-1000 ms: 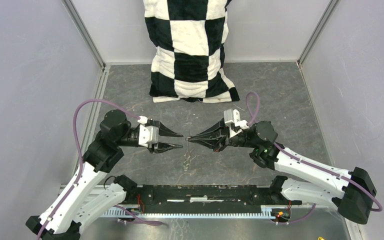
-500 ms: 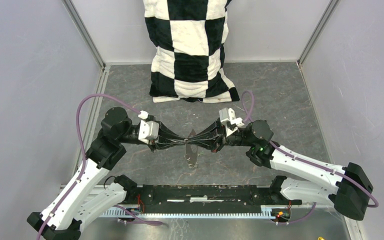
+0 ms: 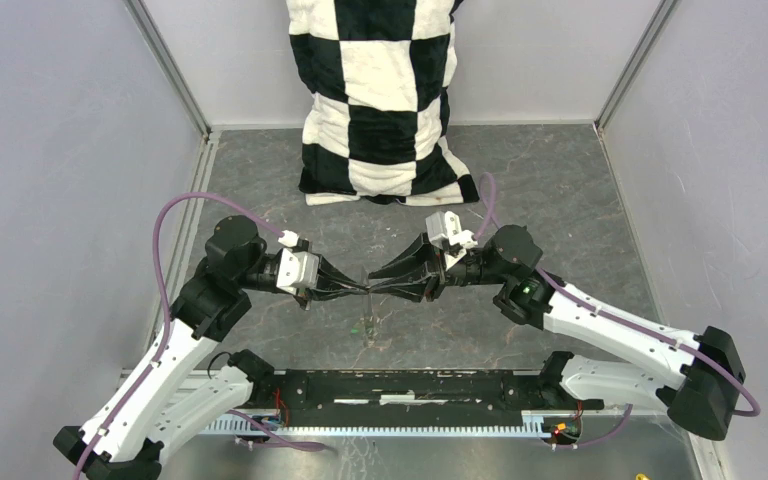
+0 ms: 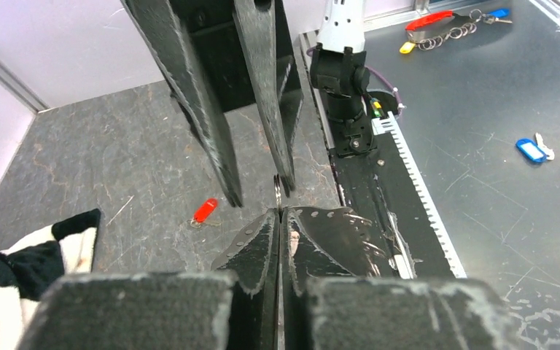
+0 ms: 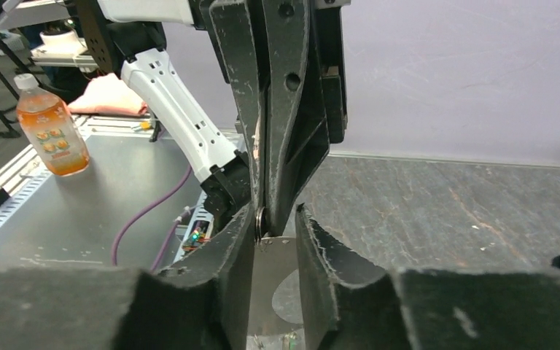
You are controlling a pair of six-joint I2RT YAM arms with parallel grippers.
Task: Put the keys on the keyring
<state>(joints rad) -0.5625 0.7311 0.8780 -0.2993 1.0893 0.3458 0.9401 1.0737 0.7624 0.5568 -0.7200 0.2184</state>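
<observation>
Silvery wire of the keyring [image 4: 278, 192] is pinched in the left gripper [image 4: 278, 214], whose fingers are pressed together. It is held in the air above the middle of the table [image 4: 117, 160]. The right gripper [image 5: 275, 216] meets it tip to tip, jaws parted either side of the ring and not clamping. We judge a handover to the left arm.

What we take for the green key [image 3: 365, 325] dangles beneath, too small to confirm. The red key [image 4: 204, 211] lies on the table, apart from the ring.

Next, the right arm must back clear, fetch the red key and thread it. The checkered cloth [image 3: 385, 100] lies well back and obstructs nothing.
</observation>
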